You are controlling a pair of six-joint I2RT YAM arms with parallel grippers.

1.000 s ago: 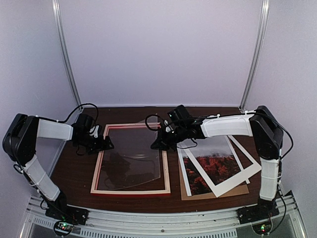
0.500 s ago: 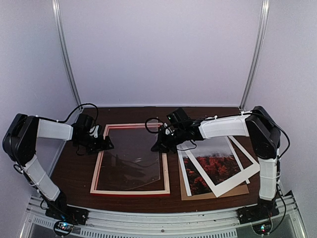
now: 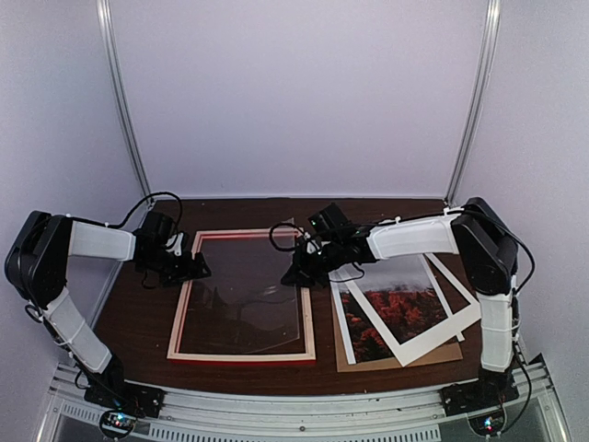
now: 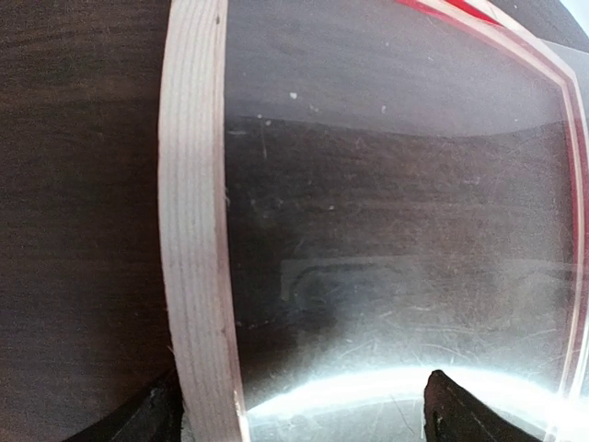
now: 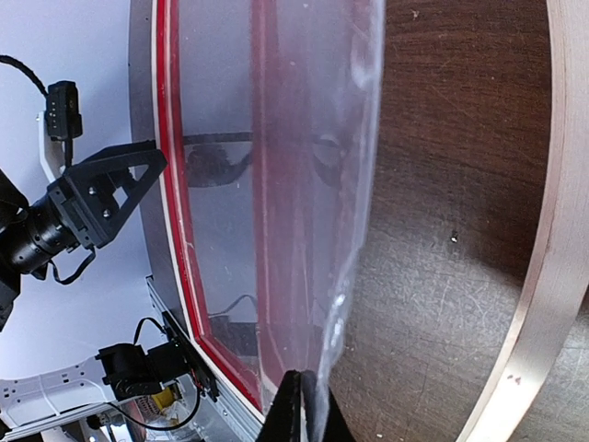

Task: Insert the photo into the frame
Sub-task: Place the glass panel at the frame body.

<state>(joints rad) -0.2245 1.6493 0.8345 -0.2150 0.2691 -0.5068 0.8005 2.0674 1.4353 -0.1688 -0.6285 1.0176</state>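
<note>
While your right tool [image 5: 304, 410] is pinched together on the edge of the clear sheet [image 3: 244, 295], that sheet sits slightly tilted in the frame [image 3: 241, 354], which lies back-up on the counter [image 3: 138, 313]. Your left tool [image 4: 299, 419] stands wide apart astride the frame's left rail. The main step is not yet done: the photo [image 3: 405, 308] lies beside the frame on the right, under the white mat [image 3: 433, 336].

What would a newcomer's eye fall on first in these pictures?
A large rectangular picture frame, red-edged with a pale wood back, lies centre-left. The right end effector pinches a clear transparent sheet by its right edge over that frame. At the right lies a red-orange landscape photo print under a tilted white mat.
</note>
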